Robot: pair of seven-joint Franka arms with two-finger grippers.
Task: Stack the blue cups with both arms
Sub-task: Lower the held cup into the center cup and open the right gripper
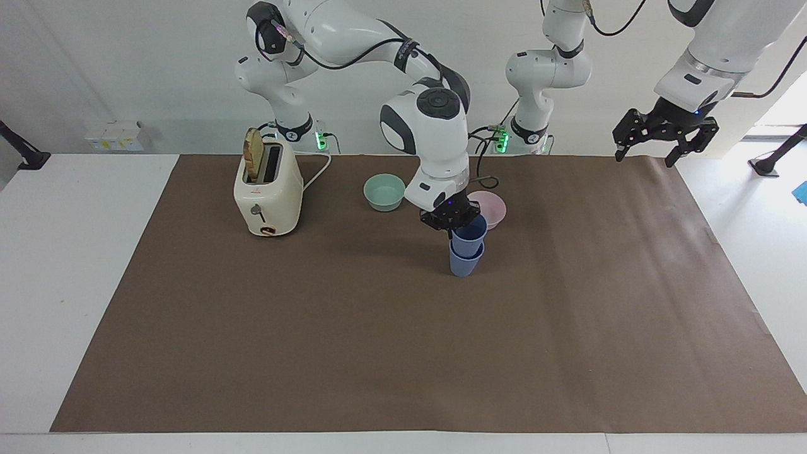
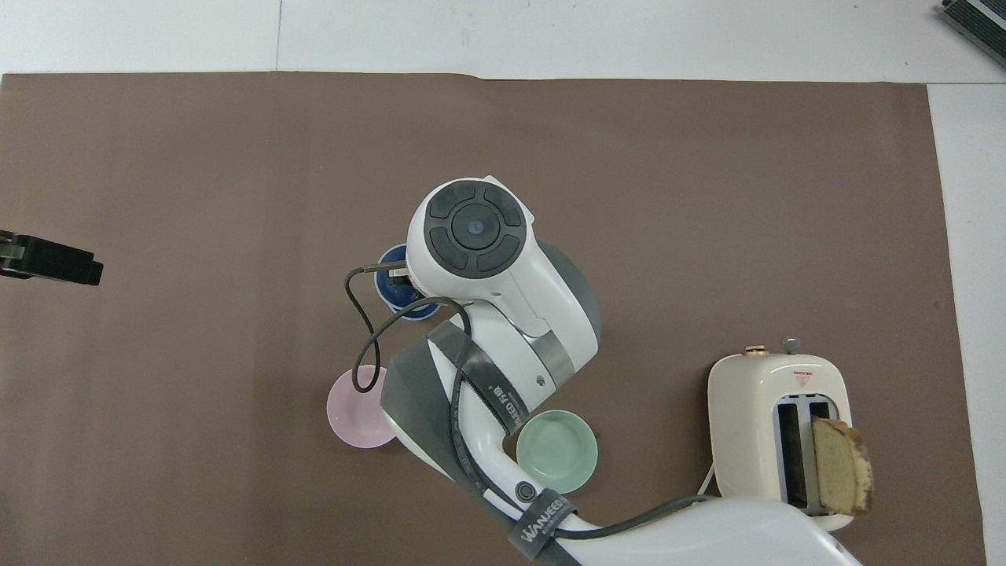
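Two blue cups stand near the table's middle. The upper blue cup [image 1: 470,236] sits nested upright in the lower blue cup [image 1: 465,263], which rests on the brown mat. In the overhead view only a part of the cups' rims [image 2: 391,294] shows beside the right arm's wrist. My right gripper [image 1: 455,222] reaches down from above and is shut on the upper cup's rim. My left gripper [image 1: 645,156] waits open and empty, raised over the mat's edge at the left arm's end; its tip shows in the overhead view [image 2: 52,262].
A pink bowl [image 1: 494,207] stands just nearer to the robots than the cups, and a green bowl [image 1: 384,192] is beside it toward the right arm's end. A cream toaster [image 1: 268,194] with a bread slice [image 1: 253,156] stands at the right arm's end.
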